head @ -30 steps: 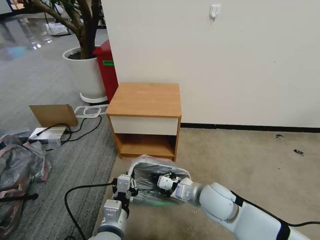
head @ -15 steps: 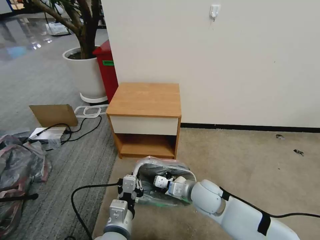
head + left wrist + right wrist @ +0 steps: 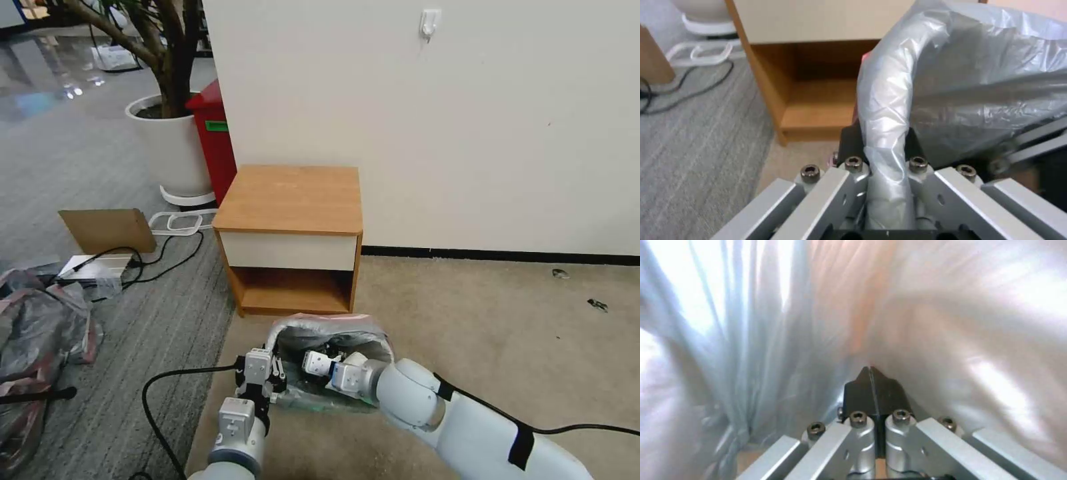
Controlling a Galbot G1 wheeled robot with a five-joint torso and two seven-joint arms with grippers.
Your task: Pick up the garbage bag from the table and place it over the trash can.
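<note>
Head view: left gripper (image 3: 269, 371) pinches garbage bag (image 3: 333, 328); right gripper (image 3: 870, 373) inside, seemingly pressed together.

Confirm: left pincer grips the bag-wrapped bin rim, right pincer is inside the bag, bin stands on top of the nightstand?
Not the last part. The head view shows the bin on the beige floor in front of the nightstand. The left pincer does grip the bag over the rim; the right pincer is inside it.

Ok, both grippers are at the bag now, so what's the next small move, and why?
Probably push the right gripper, shut and pressed into the film, a little further outward: the left gripper clamps the garbage bag over the trash can's rim, and the far side looks loose.
</note>
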